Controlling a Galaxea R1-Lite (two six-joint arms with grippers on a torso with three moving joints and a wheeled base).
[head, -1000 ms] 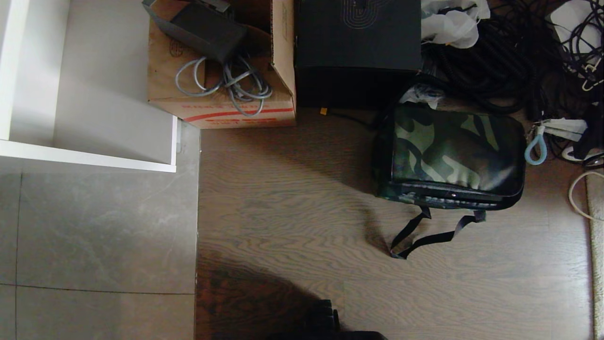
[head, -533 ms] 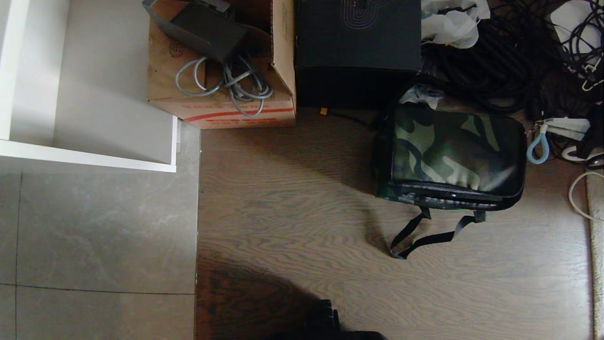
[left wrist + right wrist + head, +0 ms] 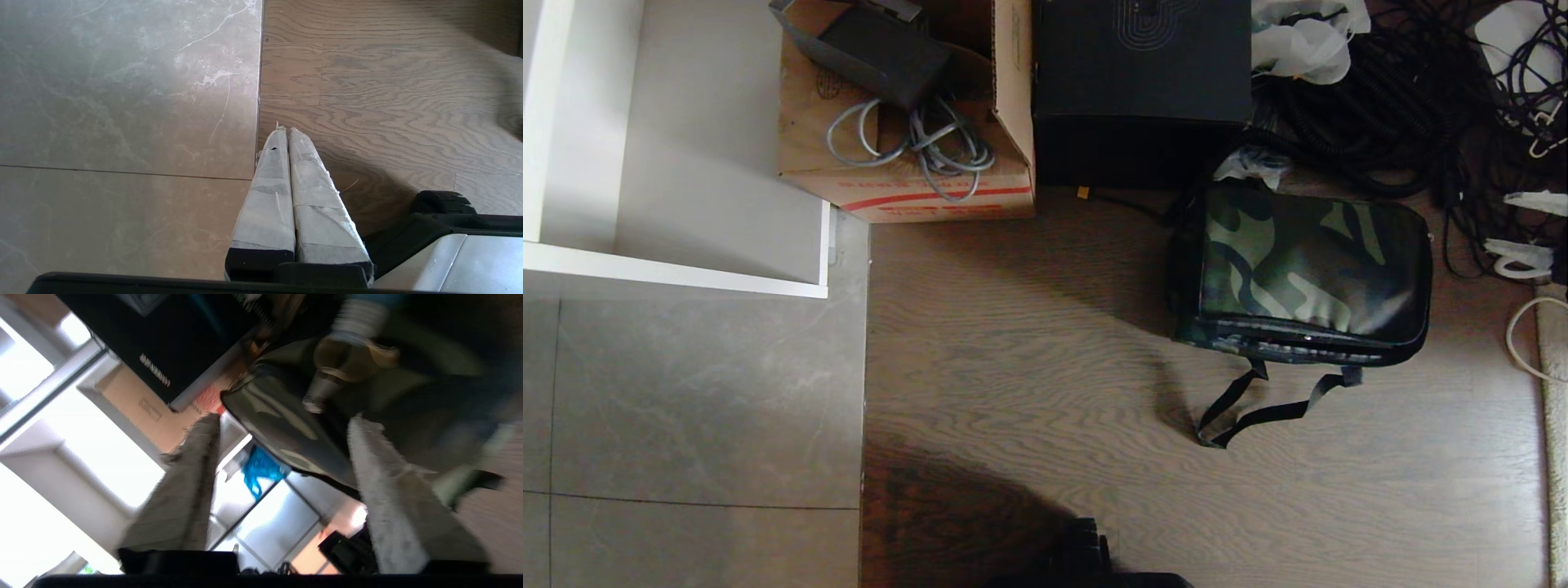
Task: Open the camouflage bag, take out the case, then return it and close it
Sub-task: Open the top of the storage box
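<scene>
Camouflage bag: the camouflage bag lies flat on the wood floor, at about three o'clock from the middle of my head view, its zipper edge turned toward me so the opening is on my reachable side.
Bag state: it looks shut all round; the task reads to me as either not begun or already finished, and I cannot tell which.
Case: no case is visible anywhere, so I judge it sits inside the bag.
Strap: the black strap trails loose on the floor from the zipper edge toward six o'clock, slack because nothing is lifting it.
Right gripper: my right gripper shows at the right edge of the head view; in its wrist view my jaws stand apart with nothing between them, and the bag shows beyond them, a dark rounded edge of it framed in the gap.
Left gripper: my left gripper hangs parked over the seam between tile and wood, jaws pressed together on nothing, since this job seems to need one arm.
Neighbours: a tall black box stands just beyond the bag at twelve o'clock, a cardboard box with grey cable at eleven, and a tangle of black cables at one o'clock.
Risk: the cables crowd the bag's far side, so reaching from the zipper side looks safer.
</scene>
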